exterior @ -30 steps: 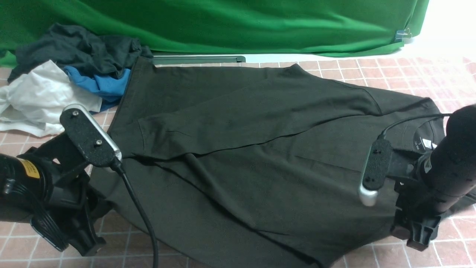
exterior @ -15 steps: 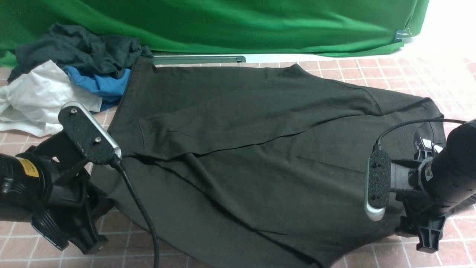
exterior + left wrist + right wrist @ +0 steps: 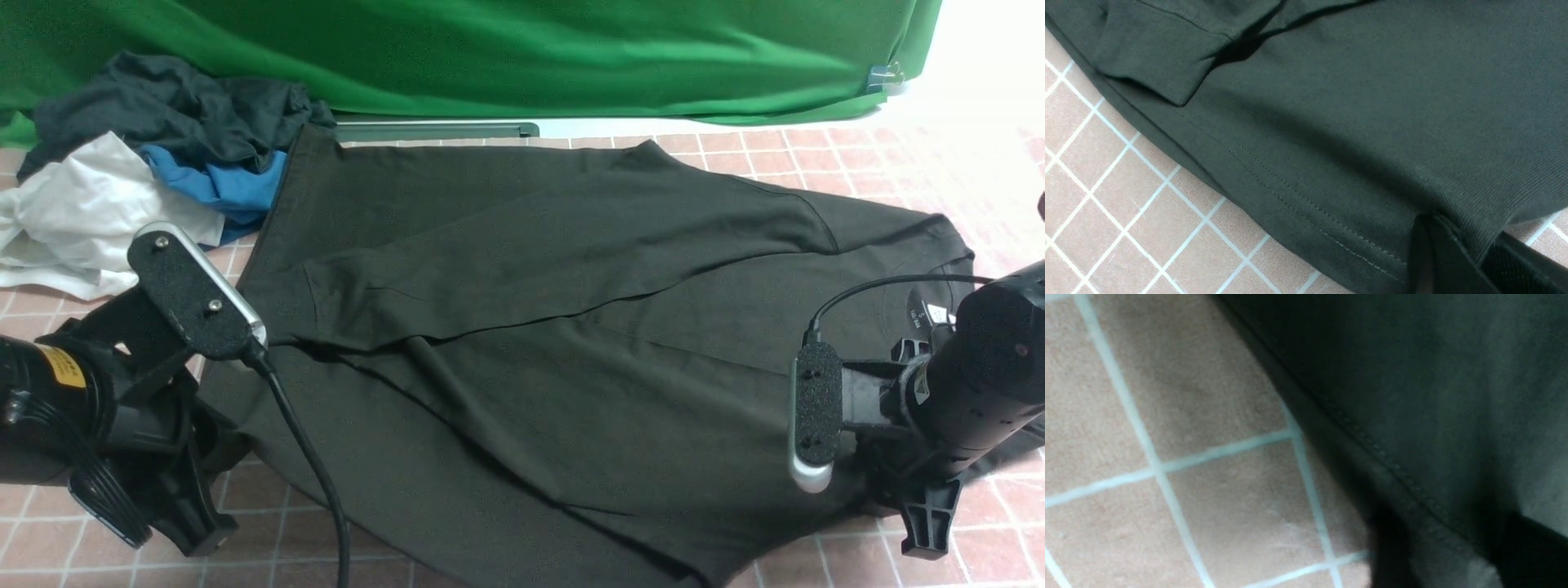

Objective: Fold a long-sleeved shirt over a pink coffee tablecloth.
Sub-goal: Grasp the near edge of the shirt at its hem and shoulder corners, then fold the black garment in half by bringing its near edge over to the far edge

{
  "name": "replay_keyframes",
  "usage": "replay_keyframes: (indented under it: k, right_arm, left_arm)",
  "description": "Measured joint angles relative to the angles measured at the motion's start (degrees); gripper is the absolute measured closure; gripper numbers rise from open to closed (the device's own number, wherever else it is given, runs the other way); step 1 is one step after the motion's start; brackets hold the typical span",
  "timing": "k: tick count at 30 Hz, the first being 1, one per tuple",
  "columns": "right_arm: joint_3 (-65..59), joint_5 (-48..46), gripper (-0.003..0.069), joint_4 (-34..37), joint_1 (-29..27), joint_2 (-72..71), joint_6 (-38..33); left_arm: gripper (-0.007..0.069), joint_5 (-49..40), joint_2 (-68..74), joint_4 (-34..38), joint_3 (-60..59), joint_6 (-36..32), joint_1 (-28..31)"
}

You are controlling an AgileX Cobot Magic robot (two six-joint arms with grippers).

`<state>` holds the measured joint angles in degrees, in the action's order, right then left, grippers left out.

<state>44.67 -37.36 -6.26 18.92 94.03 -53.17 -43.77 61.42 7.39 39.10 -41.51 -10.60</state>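
A black long-sleeved shirt (image 3: 522,327) lies spread flat on the pink coffee tablecloth (image 3: 898,163), collar toward the robot's right and hem toward its left, with one sleeve (image 3: 571,253) folded across the body. The white neck label (image 3: 931,314) shows just beside the right arm. The left end effector (image 3: 196,523) is raised at the near hem corner, its fingers together and clamped on the shirt's stitched bottom edge, as the left wrist view shows. The right end effector (image 3: 1461,555) is down at the near edge by the shoulder; its blurred fingers (image 3: 1392,551) stand apart with the shirt's seamed edge lying between them. A heap of dark, blue and white clothes (image 3: 147,163) rests at the far left, against the green backdrop (image 3: 490,49).
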Motion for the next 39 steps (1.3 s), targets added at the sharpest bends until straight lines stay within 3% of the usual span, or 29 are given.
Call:
replay_keyframes:
  k: [1,3,11,14,24,31,34,39]
  right_arm:
    - [0.0,-0.5,0.0421,0.3,0.0,0.2,0.0]
    - [0.1,-1.2,0.0475,0.4,0.0,0.6,0.0]
    - [0.5,-2.4,0.0622,0.3,0.6,0.5,0.0]
    - [0.2,-3.1,0.0626,0.1,1.2,-0.8,0.1]
    - [0.1,-12.0,0.0629,0.4,3.4,-11.8,18.6]
    - [-2.8,-25.7,0.0632,0.9,3.4,-16.6,26.8]
    - [-3.2,-24.0,0.0632,0.8,3.4,-18.7,29.6]
    - [-3.1,-13.1,0.0632,0.6,1.7,-19.0,36.0]
  left_arm:
    - [0.0596,0.0,0.0,0.0,0.0,0.0,0.0]
    - [0.0596,0.1,0.0,0.0,0.0,0.0,0.0]
    - [0.0596,0.1,0.0,0.3,0.0,0.0,0.0]
    - [0.0596,0.1,0.0,1.0,0.0,0.0,0.0]
    - [0.0596,-3.7,-2.6,1.4,0.0,0.2,0.0]
    - [0.0596,-11.2,-12.7,1.4,0.0,3.2,0.0]
    - [0.0596,-9.8,-14.7,0.0,0.0,6.1,0.0]
    - [0.0596,-2.1,-10.7,-3.8,0.0,10.0,0.0]
